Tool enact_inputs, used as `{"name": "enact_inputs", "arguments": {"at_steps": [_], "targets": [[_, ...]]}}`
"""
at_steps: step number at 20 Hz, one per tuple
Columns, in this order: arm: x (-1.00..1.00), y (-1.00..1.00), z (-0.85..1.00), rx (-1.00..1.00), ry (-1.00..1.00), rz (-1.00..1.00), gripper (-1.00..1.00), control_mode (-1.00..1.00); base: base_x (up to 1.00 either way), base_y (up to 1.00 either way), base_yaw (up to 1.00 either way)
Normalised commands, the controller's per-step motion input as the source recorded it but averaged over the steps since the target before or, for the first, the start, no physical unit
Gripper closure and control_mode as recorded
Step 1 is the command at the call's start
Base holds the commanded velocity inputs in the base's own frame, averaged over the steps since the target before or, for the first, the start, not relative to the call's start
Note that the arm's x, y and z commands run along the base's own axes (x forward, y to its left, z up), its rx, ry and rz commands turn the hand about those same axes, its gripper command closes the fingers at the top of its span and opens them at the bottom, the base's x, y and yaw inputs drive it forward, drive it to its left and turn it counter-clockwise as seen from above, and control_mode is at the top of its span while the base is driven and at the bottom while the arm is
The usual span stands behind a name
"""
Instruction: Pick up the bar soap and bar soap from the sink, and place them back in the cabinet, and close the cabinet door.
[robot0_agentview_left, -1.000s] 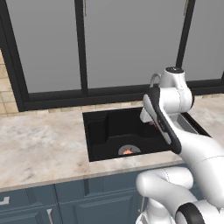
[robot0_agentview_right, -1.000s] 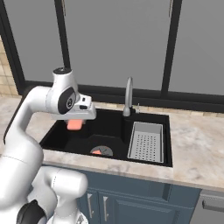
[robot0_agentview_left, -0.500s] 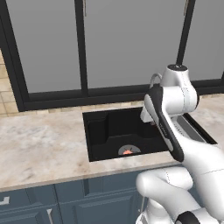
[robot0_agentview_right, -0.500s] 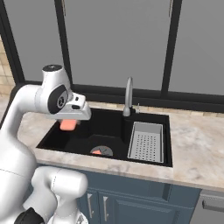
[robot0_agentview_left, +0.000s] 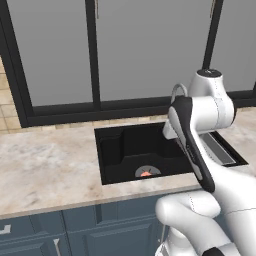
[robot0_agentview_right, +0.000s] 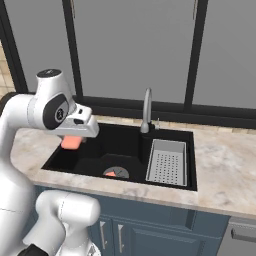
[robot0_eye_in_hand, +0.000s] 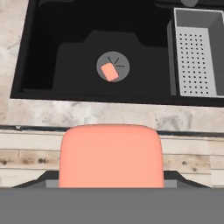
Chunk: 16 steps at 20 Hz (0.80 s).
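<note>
Step in hand: carrying the first bar soap up and away from the sink, as I judge it; the second is not yet collected and the cabinet work is undone
Gripper (robot0_agentview_right: 73, 143): clamped on the held bar soap (robot0_eye_in_hand: 111, 155), which sits between the finger tips at 6 o'clock in the hand view and shows as a salmon block under the hand in the right base view
Held soap position: raised above the 9 o'clock end of the sink (robot0_agentview_right: 65, 152), clear of the basin floor
Second bar soap (robot0_eye_in_hand: 109, 71): lying tilted on the round grey drain (robot0_eye_in_hand: 120, 61), near the middle of the basin; in the left base view it shows at 6 o'clock of the basin (robot0_agentview_left: 145, 173)
Draining tray (robot0_agentview_right: 167, 161): grey, perforated, at the 3 o'clock end of the basin, just beside the faucet (robot0_agentview_right: 146, 110), well apart from both soaps
Counter (robot0_agentview_left: 45, 170): pale marble all round the sink
Cabinet: I cannot tell from here where its open door stands; tall grey panels with black frames rise behind the sink at 12 o'clock
Next move calls for: lifting toward the upper cabinet with the grip kept firm, since the bar is small and smooth and could slip
</note>
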Motion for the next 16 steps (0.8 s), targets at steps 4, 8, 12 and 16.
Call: {"name": "enact_inputs", "arguments": {"at_steps": [4,8,12,16], "targets": [[-0.21,0.00,0.28,0.00,-0.01,0.00,1.00,-1.00,0.00,0.00,0.00],[-0.26,0.00,0.22,0.00,-0.03,0.00,1.00,-1.00,0.00,0.00,0.00],[-0.31,0.00,0.18,0.00,-0.08,0.00,1.00,-1.00,0.00,0.00,0.00],[-0.26,0.00,0.17,0.00,-0.09,0.00,1.00,-1.00,0.00,0.00,0.00]]}}
